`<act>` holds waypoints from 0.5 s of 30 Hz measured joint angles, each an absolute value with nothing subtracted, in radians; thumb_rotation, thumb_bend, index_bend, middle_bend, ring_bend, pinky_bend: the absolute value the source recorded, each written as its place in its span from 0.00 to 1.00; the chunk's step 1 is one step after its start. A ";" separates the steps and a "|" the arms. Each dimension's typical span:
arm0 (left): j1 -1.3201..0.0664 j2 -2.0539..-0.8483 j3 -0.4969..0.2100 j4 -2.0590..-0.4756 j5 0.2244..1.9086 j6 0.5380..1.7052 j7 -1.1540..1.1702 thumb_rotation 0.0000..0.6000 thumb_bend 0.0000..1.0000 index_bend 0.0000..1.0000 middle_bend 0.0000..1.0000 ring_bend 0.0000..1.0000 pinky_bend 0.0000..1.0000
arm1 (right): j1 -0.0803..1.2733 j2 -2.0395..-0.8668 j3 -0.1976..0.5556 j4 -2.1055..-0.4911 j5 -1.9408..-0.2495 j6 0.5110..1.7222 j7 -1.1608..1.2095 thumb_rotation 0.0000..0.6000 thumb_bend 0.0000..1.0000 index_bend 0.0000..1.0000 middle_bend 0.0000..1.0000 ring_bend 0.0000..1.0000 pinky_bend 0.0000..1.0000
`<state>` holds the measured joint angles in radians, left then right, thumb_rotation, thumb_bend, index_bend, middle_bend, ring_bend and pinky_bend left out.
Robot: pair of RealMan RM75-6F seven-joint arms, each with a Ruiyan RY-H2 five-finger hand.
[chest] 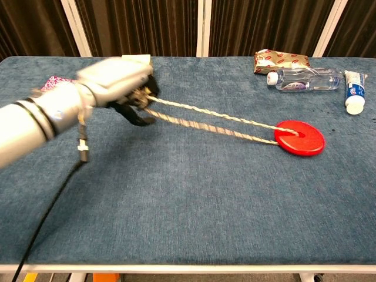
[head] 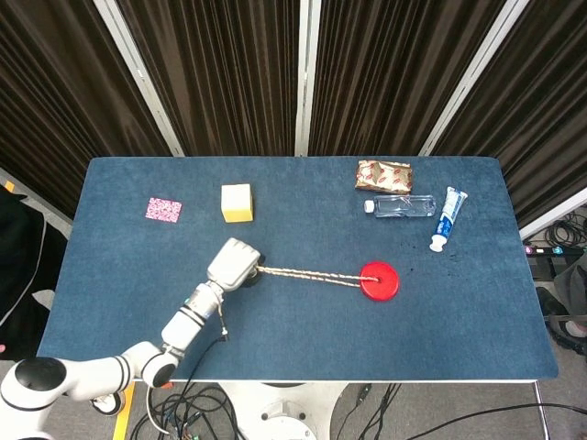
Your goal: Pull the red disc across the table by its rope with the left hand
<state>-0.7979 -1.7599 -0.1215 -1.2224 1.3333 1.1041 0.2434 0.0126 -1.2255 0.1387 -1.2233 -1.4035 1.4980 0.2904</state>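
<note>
The red disc (head: 378,280) (chest: 299,138) lies flat on the blue table, right of centre. Its beige rope (head: 307,275) (chest: 205,120) runs from the disc's middle leftward as two nearly straight, taut strands. My left hand (head: 233,263) (chest: 117,82) grips the rope's far end, fingers curled around it, raised a little above the cloth and blurred in the chest view. The right hand shows in neither view.
A yellow block (head: 236,203) and a pink patterned card (head: 163,209) sit at the back left. A brown packet (head: 382,173), a clear bottle (head: 400,206) and a toothpaste tube (head: 448,218) lie at the back right. A black cable (chest: 41,226) hangs from my left forearm.
</note>
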 measured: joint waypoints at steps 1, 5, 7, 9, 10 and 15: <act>-0.784 -1.739 -0.118 -1.242 1.343 1.126 0.239 1.00 0.26 0.84 0.99 0.86 0.89 | 0.013 -1.224 0.139 -1.228 -1.405 1.499 0.285 1.00 0.21 0.00 0.00 0.00 0.00; -0.727 -1.638 -0.103 -1.331 1.382 1.215 0.212 1.00 0.27 0.85 1.00 0.86 0.89 | 0.014 -1.223 0.137 -1.238 -1.410 1.502 0.272 1.00 0.22 0.00 0.00 0.00 0.00; -0.698 -1.580 -0.094 -1.368 1.409 1.259 0.200 1.00 0.27 0.85 1.00 0.86 0.89 | 0.015 -1.224 0.136 -1.244 -1.412 1.504 0.265 1.00 0.22 0.00 0.00 0.00 0.00; -0.667 -1.523 -0.087 -1.393 1.432 1.302 0.194 1.00 0.27 0.85 1.00 0.86 0.89 | 0.016 -1.223 0.136 -1.250 -1.414 1.506 0.260 1.00 0.22 0.00 0.00 0.00 0.00; -0.654 -1.499 -0.084 -1.400 1.438 1.318 0.194 1.00 0.27 0.85 1.00 0.86 0.89 | 0.017 -1.222 0.137 -1.255 -1.416 1.508 0.257 1.00 0.22 0.00 0.00 0.00 0.00; -0.574 -1.364 -0.082 -1.417 1.421 1.366 0.196 1.00 0.27 0.85 1.00 0.86 0.89 | 0.017 -1.215 0.139 -1.274 -1.422 1.521 0.242 1.00 0.22 0.00 0.00 0.00 0.00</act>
